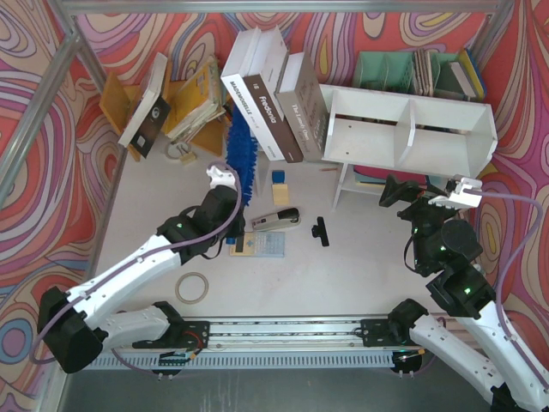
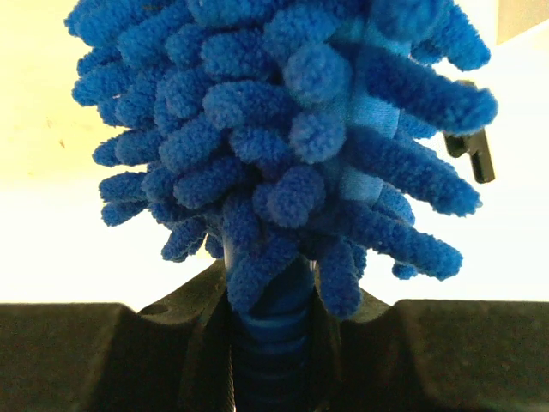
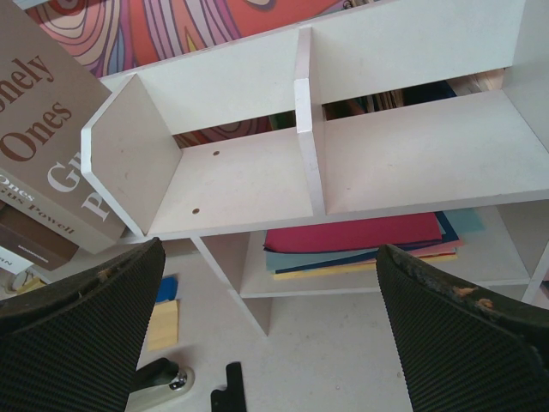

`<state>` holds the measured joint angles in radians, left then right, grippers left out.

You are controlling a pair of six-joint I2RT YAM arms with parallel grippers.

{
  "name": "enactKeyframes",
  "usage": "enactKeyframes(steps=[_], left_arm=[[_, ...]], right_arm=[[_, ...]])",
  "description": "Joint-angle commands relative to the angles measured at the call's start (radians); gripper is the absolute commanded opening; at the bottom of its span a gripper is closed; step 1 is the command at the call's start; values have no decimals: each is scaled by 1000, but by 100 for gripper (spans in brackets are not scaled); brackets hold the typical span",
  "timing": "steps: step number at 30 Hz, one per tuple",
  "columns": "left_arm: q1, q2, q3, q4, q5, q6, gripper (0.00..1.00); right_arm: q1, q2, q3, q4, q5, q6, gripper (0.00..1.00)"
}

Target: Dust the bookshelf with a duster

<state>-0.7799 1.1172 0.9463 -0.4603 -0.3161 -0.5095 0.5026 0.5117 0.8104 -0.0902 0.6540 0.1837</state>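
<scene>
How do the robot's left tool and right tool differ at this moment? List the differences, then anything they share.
The left tool is shut on the duster; the right tool is open and empty. The left tool sits near the leaning books; the right tool faces the bookshelf. Both have black fingers.

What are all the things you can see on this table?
bookshelf: 1, white, back right
duster: 1, blue, in left claw
big books: 3, white and brown, leaning on bookshelf
book rack: 1, orange, back left
file organiser: 1, teal, behind bookshelf
paper stack: 1, mixed colours, on bookshelf's lower shelf
stapler: 1, black and silver, middle
tape roll: 1, beige, front left
left claw: 1, black, shut on duster
right claw: 1, black, open, facing bookshelf
</scene>
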Motion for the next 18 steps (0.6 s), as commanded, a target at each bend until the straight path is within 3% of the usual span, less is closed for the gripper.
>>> enactKeyframes(steps=[1,8,18], left_arm=[[-4,23,-79,66,46,-45,0],[-5,69,-138,102,79,-79,0],[-4,10,7,43,12,-7,0]], right_arm=[[-4,-6,1,-11,5,6,99],[-4,-6,0,-10,6,7,99],[-4,-9,1,-10,9,6,99]])
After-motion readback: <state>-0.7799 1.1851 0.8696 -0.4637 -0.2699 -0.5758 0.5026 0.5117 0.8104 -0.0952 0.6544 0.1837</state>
